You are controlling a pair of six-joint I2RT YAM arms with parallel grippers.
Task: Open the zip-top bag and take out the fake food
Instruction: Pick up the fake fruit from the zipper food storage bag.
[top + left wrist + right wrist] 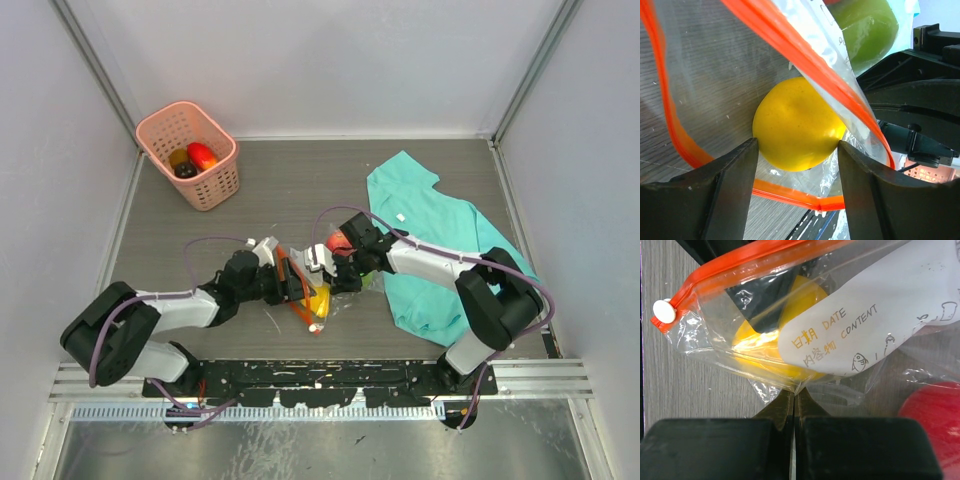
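Observation:
The zip-top bag lies on the table between both arms, its red-orange zip strip parted wide. My left gripper reaches into the mouth, open, with its fingertips flanking a yellow fake fruit. A green piece lies deeper inside. My right gripper is shut on a fold of the clear plastic, just below the white label. The white slider sits at the strip's end. A red piece shows through the bag at the right.
A pink basket at the back left holds a red-orange piece and a dark one. A teal cloth is spread on the right, under my right arm. Grey walls close in the table on three sides.

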